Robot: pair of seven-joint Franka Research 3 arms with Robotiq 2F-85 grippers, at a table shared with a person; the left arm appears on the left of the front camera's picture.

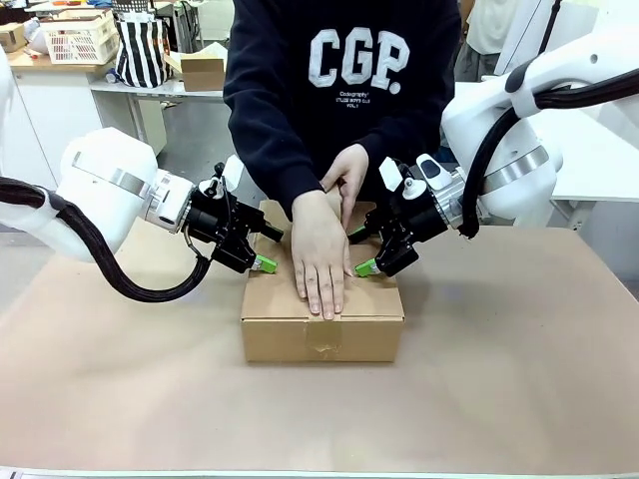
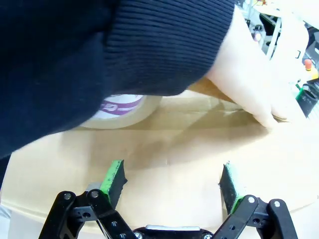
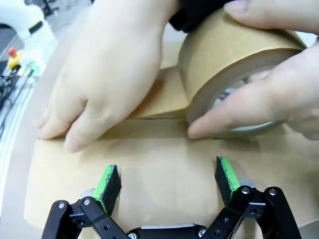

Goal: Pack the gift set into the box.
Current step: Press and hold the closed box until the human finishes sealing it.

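Brown surface carries the box at centre. Left fingers spread open, empty, at its left top edge. Person's hand presses the lid; other hand holds tape roll. Right fingers open at its right edge.

Three cameras: one fixed and facing the person, two riding the wrists.

The front view looks across the table at the person; each wrist view sits close over the box, past its own fingers. All share the box top, apparently from opposite sides.
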